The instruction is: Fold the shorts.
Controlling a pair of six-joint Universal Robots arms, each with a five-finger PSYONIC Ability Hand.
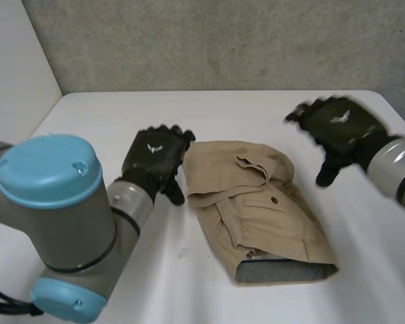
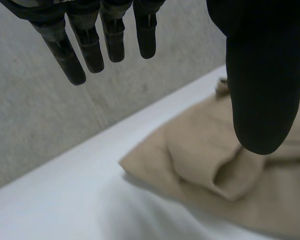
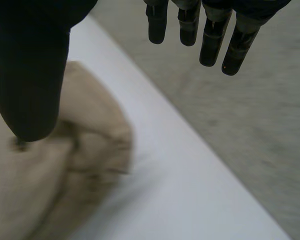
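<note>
Over on the left, the left arm (image 1: 61,223) with its light-blue cap reaches in across the white table (image 1: 94,121). The left hand (image 1: 155,156) sits just beside the far left corner of the shorts (image 1: 256,216). In the left wrist view this hand (image 2: 262,75) is spread, fingers (image 2: 70,55) straight and thumb well apart, with nothing in it. The tan cloth (image 2: 200,145) lies below the thumb. Whether the hand touches it, I cannot tell.

In the middle of the table the beige shorts lie in a bundle, long from far to near. The far edge is rumpled into a loose fold (image 1: 253,165), there's a small dark button (image 1: 275,200) on top, and a grey lining (image 1: 280,271) shows at the near end.

On the right, the right hand (image 1: 337,125) hovers at the far right, off the cloth and apart from it. In its own wrist view the right hand (image 3: 30,65) is spread too, fingers (image 3: 210,45) straight, thumb apart, holding nothing, with the shorts (image 3: 50,175) below the thumb. A grey wall (image 1: 223,40) runs behind.
</note>
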